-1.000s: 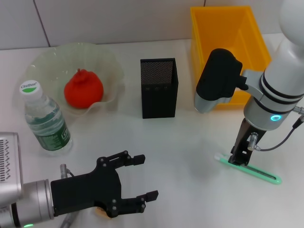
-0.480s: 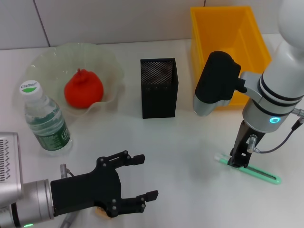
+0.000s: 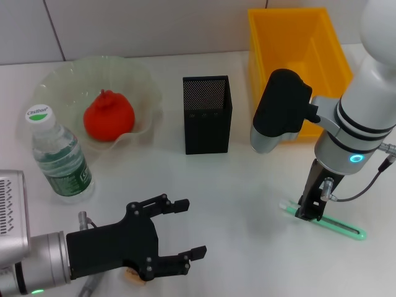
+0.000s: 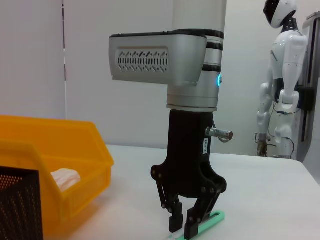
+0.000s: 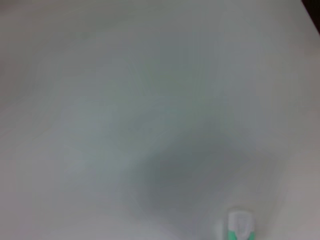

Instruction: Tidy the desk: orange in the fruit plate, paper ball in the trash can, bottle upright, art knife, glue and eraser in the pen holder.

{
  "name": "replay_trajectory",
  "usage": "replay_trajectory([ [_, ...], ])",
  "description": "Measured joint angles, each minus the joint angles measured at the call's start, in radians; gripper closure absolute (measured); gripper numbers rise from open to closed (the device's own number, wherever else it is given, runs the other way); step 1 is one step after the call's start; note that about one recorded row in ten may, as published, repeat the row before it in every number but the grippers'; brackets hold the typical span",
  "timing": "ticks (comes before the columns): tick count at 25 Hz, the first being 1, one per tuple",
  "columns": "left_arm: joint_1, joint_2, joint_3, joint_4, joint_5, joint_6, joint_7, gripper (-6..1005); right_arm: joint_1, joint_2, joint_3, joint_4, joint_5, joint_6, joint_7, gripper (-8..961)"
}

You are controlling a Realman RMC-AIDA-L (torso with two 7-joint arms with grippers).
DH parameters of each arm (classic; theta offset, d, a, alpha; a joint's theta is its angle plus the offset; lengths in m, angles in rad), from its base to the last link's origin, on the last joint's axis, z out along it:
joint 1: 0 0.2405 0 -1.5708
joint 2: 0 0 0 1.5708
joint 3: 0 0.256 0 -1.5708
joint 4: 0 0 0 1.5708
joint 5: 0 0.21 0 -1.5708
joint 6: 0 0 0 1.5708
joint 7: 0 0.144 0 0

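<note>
The right gripper [image 3: 307, 215] has its fingers slightly apart astride the thin art knife [image 3: 337, 226], near its white end. Closing so far from the middle, they may tip it or let it slip flat on the table. The left gripper [image 3: 190, 228] hovers with its fingers spread. I count one trash can [image 3: 297, 43], one fruit plate [image 3: 133, 74], one bottle [image 3: 60, 159], one pen holder [image 3: 207, 114], one orange [image 3: 109, 116], one paper ball [image 4: 65, 178], and no glue.

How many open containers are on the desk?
3: fruit plate back left holding the orange, pen holder centre, trash can back right. None seems hidden.
</note>
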Motion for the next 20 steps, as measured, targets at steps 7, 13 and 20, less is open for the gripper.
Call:
replay_trajectory([
  [7,-0.001,0.0,-0.001,0.006,0.0,0.0,0.0,184,0.001,0.0,0.0,0.008,-0.001,0.009,0.0,764],
  [13,-0.001,0.001,-0.003,0.006,0.0,0.0,0.0,185,0.0,0.0,0.0,0.008,-0.003,0.011,0.0,808],
  [20,-0.001,0.002,-0.003,0.008,0.0,0.0,-0.001,185,-0.002,0.0,-0.001,0.009,-0.006,0.019,0.002,883],
])
